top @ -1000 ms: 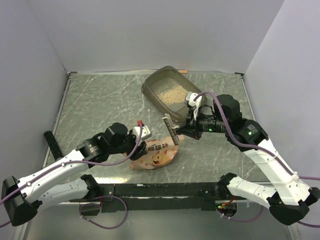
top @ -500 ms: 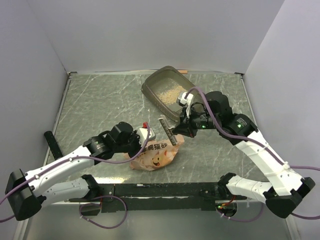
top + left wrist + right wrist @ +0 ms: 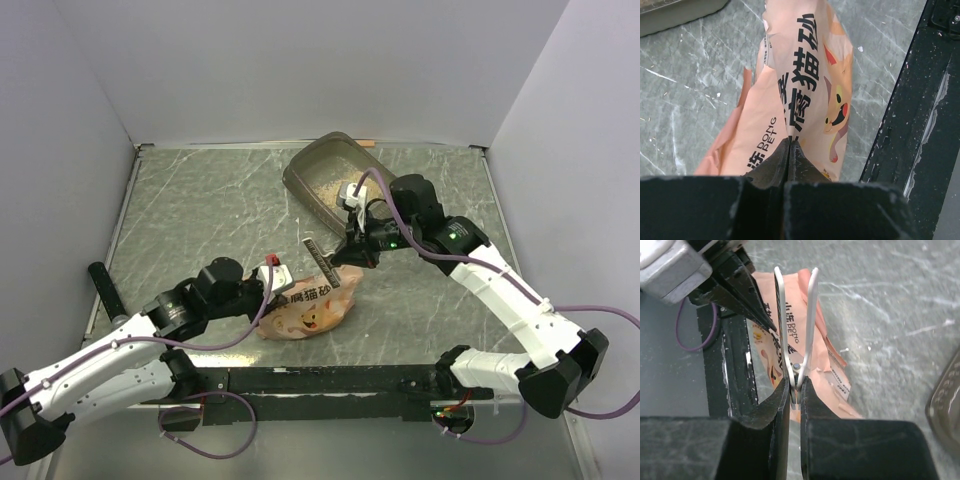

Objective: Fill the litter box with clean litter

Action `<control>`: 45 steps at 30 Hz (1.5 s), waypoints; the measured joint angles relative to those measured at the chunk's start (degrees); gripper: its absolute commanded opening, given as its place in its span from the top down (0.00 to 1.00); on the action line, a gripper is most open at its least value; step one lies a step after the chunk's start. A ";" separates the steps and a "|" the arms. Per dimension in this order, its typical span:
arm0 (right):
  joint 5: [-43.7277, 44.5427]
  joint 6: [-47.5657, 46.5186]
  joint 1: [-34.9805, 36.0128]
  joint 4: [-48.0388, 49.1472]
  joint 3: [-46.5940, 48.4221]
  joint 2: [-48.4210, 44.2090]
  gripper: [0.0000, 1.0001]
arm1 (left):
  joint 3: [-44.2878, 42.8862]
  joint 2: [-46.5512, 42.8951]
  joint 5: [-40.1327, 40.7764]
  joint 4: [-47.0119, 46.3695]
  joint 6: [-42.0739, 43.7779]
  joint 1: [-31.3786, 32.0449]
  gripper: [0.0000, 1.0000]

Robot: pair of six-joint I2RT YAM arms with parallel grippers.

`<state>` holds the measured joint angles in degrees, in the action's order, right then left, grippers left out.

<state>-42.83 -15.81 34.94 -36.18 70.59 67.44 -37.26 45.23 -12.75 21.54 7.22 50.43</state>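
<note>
The litter box (image 3: pixel 300 168) stood at the far edge of the table (image 3: pixel 200 210), right of the middle and set at an angle. The clean litter (image 3: pixel 336 183) lay in a thin pale layer over its floor. Only the overhead view showed this. The left wrist view caught just a grey corner of the tray at its top left, and the right wrist view only a sliver of rim at its right edge.

Near the middle of the near edge, just beyond the black rail (image 3: pixel 320 380) that carries the arm bases, lay the orange-pink bag (image 3: pixel 312 308). From above its print was a small cartoon face and a few characters. The left wrist view showed a fox-like face, large black characters and the words "DONG PET".

The left gripper (image 3: pixel 789 142) had its fingers pressed together with no gap, and they pinched a raised fold of the bag at its left end. That grip was plain in the left wrist view. From above, the fingertips were mostly hidden by the wrist.

The right gripper (image 3: pixel 795 386) was clamped tight on the hinged end of a long white clip (image 3: pixel 796 325). In the right wrist view the clip's two arms stood a little apart, pointing away from the fingers over the bag's upper end, with the left gripper's dark fingers just beside them. From above the clip read as a single striped bar between the tray and the bag. Whether the arms straddled the bag film I could not tell.
</note>
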 measured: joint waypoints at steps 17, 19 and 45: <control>-11.80 -9.84 0.00 0.74 1.55 7.17 1.00 | 1.20 -1.25 0.07 -0.76 -0.85 0.17 0.99; -12.94 -10.27 0.00 1.27 1.55 7.82 1.00 | 1.20 -1.25 0.09 -0.79 -0.87 0.17 0.99; -16.02 -13.33 0.83 4.61 0.57 11.78 1.00 | 1.31 -1.51 0.68 -1.07 -1.05 0.33 0.99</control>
<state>-58.85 -29.15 35.77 -31.57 71.16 79.22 -35.94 43.72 -12.08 20.47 6.17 50.76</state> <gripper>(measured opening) 0.115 0.022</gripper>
